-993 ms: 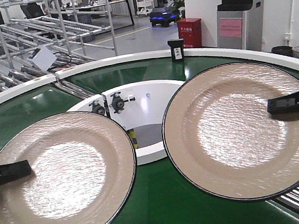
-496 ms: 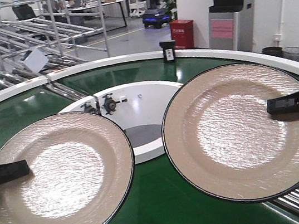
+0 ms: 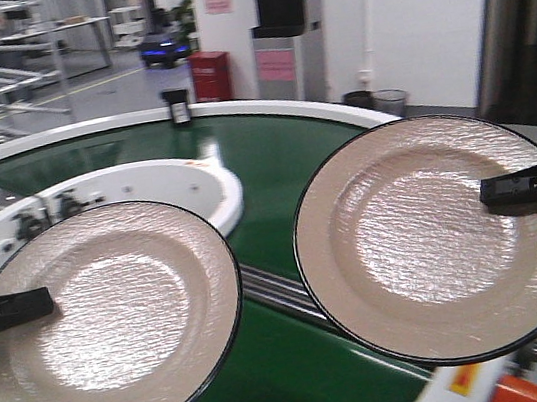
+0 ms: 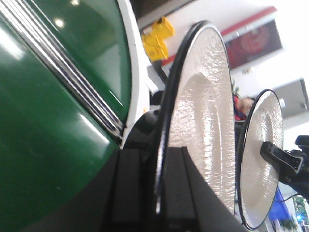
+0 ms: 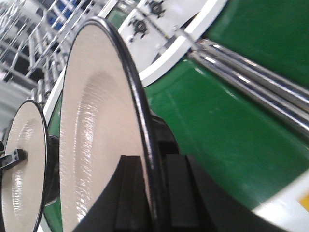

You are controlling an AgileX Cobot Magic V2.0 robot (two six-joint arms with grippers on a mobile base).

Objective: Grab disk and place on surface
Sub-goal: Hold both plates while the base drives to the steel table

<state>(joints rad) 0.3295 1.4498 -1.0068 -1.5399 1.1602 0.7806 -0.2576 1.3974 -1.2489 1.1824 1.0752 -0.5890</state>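
Left pincer (image 3: 23,305) clamped on rim of beige round black-rimmed textured disk (image 3: 115,325), carried tilted, clear above green ring-shaped conveyor belt (image 3: 276,185). Right pincer (image 3: 514,186) likewise clenched on rim of second beige black-rimmed disk (image 3: 426,238), hanging partly over belt, partly beyond its white outer rim (image 3: 336,113). Grab stage judged complete for both disks. Placing not yet done: neither disk rests on any support. Dark table meant to receive them not in view. Lowering and release remain.
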